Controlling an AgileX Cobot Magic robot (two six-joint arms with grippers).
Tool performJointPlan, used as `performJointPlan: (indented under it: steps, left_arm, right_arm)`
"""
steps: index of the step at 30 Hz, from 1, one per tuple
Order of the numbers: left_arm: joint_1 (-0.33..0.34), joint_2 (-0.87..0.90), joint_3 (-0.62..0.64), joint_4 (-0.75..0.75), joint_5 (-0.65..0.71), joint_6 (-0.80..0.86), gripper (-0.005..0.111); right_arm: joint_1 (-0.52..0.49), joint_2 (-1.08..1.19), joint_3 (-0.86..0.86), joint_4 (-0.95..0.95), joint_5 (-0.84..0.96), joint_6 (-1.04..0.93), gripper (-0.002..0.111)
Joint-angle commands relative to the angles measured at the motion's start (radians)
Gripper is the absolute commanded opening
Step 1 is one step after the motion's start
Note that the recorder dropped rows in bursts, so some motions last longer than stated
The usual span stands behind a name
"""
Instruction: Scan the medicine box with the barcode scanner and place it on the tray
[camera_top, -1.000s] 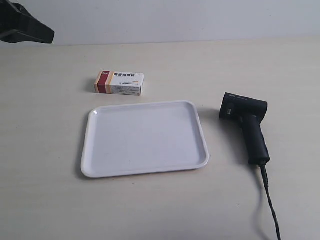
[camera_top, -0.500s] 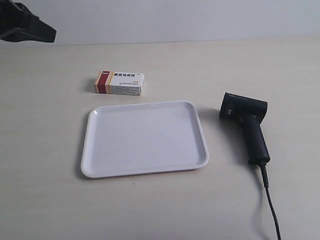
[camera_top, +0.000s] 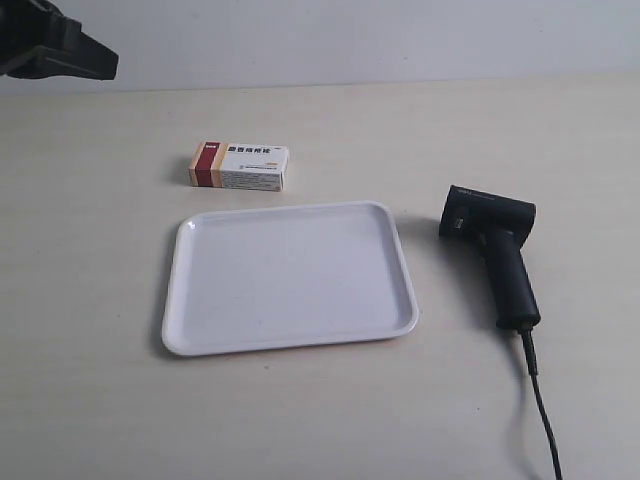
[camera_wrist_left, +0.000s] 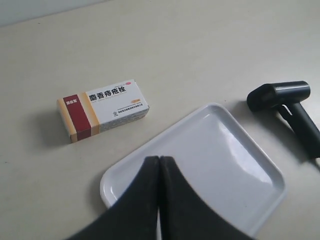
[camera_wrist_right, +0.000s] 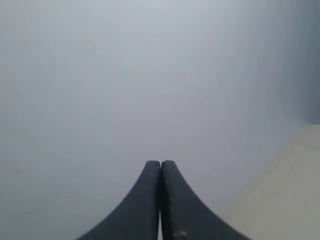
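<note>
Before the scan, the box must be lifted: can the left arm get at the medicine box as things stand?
Probably yes. The medicine box lies flat on bare table, apart from the tray, nothing on it. The left gripper is shut, so it must open first.

The arm at the exterior view's left (camera_top: 50, 50) has edged farther in.

Quick counts. Medicine box (camera_top: 239, 166): one, upper left of centre in the exterior frame. Tray (camera_top: 290, 275): one, mid frame. Barcode scanner (camera_top: 495, 250): one, right side, with one cable (camera_top: 537, 395) at lower right. My pincers: two, left pincer (camera_wrist_left: 159, 160) and right pincer (camera_wrist_right: 160, 164), one per wrist view. Arm part (camera_top: 50, 50): one, top left corner. Surface (camera_top: 100, 400): one.
</note>
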Motion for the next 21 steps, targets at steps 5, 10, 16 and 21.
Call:
performJointPlan:
  steps: [5, 10, 16, 21]
  left_arm:
    - [-0.01, 0.11, -0.019, -0.013, 0.002, 0.007, 0.0]
    - [-0.041, 0.192, -0.085, 0.052, -0.007, 0.034, 0.0]
    - [-0.133, 0.301, -0.281, 0.209, 0.03, -0.109, 0.0]
    - [-0.203, 0.369, -0.422, 0.436, 0.067, -0.109, 0.007]
  right_arm:
    - [-0.006, 0.052, -0.207, -0.26, 0.286, -0.007, 0.0]
    - [-0.006, 0.227, -0.381, -0.264, 0.648, -0.125, 0.0]
    - [-0.006, 0.508, -0.622, -0.207, 1.122, -0.315, 0.0]
    - [-0.006, 0.625, -0.685, -0.078, 1.211, -0.464, 0.0]
